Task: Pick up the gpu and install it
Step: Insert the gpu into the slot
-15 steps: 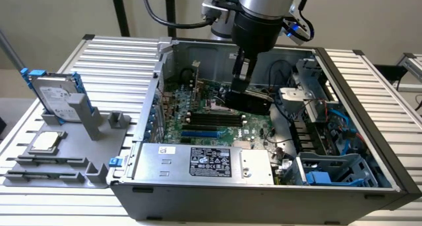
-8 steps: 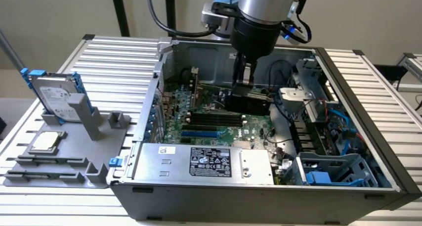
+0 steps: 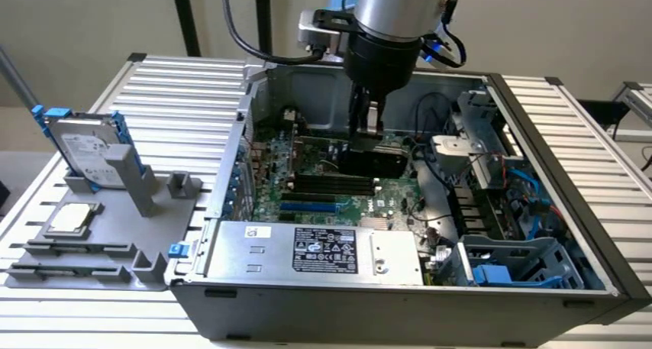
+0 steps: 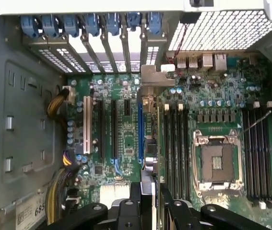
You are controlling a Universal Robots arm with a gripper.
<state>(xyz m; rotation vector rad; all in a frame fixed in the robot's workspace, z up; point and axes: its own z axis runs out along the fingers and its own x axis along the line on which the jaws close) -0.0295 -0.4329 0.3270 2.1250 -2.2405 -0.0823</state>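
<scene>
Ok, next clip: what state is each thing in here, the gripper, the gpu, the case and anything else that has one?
gripper: shut on the gpu, lowered into the case.
gpu: held on edge over the motherboard; seated or not, cannot tell.
computer case: lying on its side, open.
CPU socket: empty, no processor in it.
hard drive: standing upright in the grey holder, outside the case.
</scene>
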